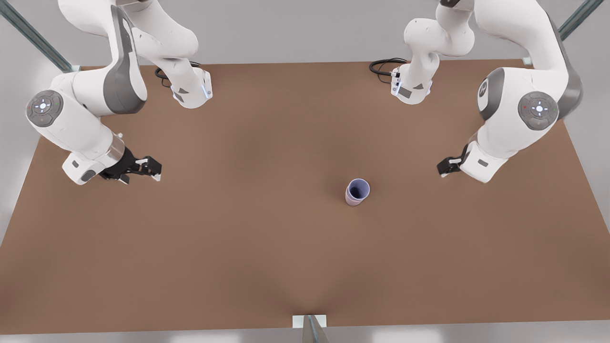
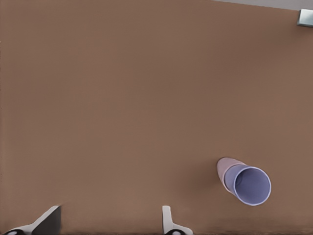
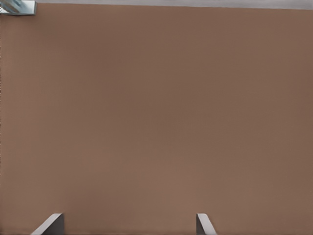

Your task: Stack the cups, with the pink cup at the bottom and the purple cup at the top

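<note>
Standing right of centre in the front view, the purple cup point(image 1: 358, 188) nests in the pink cup point(image 1: 353, 201) on the table point(image 1: 238, 238) — we see the left gripper point(image 1: 151, 169) and right gripper point(image 1: 445, 167) flanking it, fingers apart, empty.

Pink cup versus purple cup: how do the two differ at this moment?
Colour: the pink cup is pale mauve, the purple cup bluish lavender.
Place: the pink cup stands on the table; the purple cup sits nested inside it, its rim on top.
Shared: both are upright, handleless tapered tumblers, and neither is held. The open left gripper hangs at the front view's right, the open right gripper at its left.
</note>
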